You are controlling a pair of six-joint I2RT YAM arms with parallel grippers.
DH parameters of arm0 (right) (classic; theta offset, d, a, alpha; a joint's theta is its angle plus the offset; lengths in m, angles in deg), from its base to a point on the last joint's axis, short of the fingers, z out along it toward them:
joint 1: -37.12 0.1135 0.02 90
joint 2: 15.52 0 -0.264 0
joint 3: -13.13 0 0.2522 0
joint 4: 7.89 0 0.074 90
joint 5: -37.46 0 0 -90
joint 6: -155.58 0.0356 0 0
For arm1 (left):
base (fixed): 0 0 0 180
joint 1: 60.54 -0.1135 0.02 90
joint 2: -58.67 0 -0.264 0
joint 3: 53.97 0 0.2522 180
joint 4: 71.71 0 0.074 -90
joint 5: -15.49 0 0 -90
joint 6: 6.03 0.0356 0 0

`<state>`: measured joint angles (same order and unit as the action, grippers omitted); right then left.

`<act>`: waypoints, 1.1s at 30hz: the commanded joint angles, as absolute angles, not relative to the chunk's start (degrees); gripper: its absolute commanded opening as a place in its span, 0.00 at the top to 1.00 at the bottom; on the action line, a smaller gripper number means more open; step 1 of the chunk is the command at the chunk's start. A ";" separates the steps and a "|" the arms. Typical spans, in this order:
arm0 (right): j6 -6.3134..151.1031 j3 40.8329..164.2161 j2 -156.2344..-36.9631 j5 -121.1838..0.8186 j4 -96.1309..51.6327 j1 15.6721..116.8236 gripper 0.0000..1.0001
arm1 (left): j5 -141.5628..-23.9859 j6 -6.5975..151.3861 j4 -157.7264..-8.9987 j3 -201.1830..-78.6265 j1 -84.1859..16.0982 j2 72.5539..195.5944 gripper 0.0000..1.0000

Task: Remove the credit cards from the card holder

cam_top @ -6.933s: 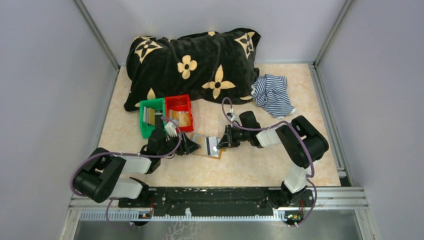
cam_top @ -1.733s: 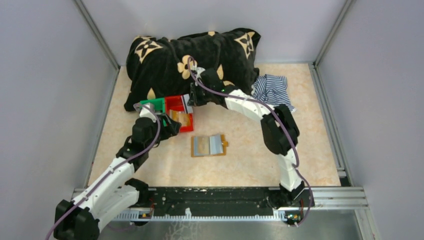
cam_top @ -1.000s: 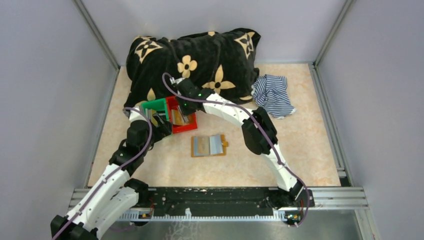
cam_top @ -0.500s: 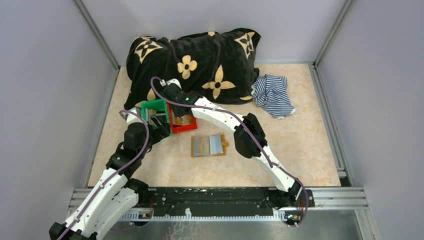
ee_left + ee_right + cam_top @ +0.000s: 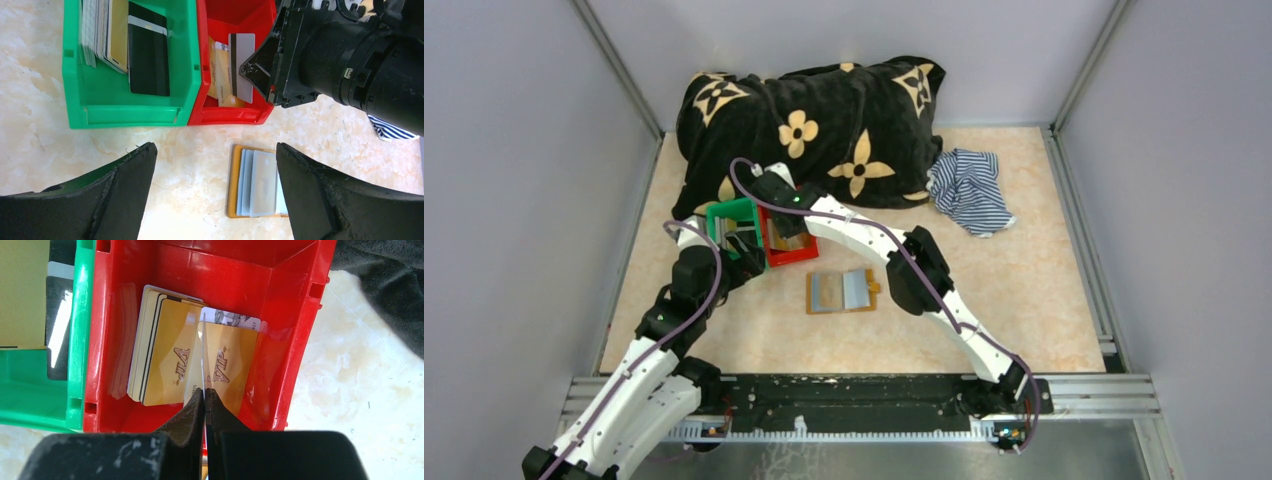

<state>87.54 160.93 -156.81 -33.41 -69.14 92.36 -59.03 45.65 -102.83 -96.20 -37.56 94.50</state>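
The tan card holder (image 5: 842, 291) lies open on the table, and its grey-blue pockets (image 5: 257, 182) look empty. My right gripper (image 5: 204, 390) is shut on a whitish credit card (image 5: 242, 65) with a dark stripe. It holds that card edge-on (image 5: 201, 352) above the red bin (image 5: 300, 315). Gold VIP cards (image 5: 167, 365) lie stacked in the bin below. My left gripper (image 5: 215, 150) hangs open and empty over the table, just in front of the bins and left of the card holder.
A green bin (image 5: 75, 100) with several cards, one black (image 5: 148, 55), stands against the red bin's (image 5: 796, 252) left side. A black flowered blanket (image 5: 814, 110) fills the back. A striped cloth (image 5: 969, 190) lies at the back right. Grey walls close in three sides.
My right arm carried the card left from the blanket's edge and came down over the red bin. The left arm drew back a little and stays open.
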 commanded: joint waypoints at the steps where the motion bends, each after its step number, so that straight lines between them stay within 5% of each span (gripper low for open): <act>1: 89.29 163.61 -157.61 -35.46 -67.20 92.62 1.00 | -59.97 45.34 -104.98 -98.09 -37.83 93.61 0.05; 33: 91.61 164.00 -162.41 -32.69 -64.46 95.22 1.00 | -60.23 44.96 -112.98 -99.69 -37.86 89.20 0.05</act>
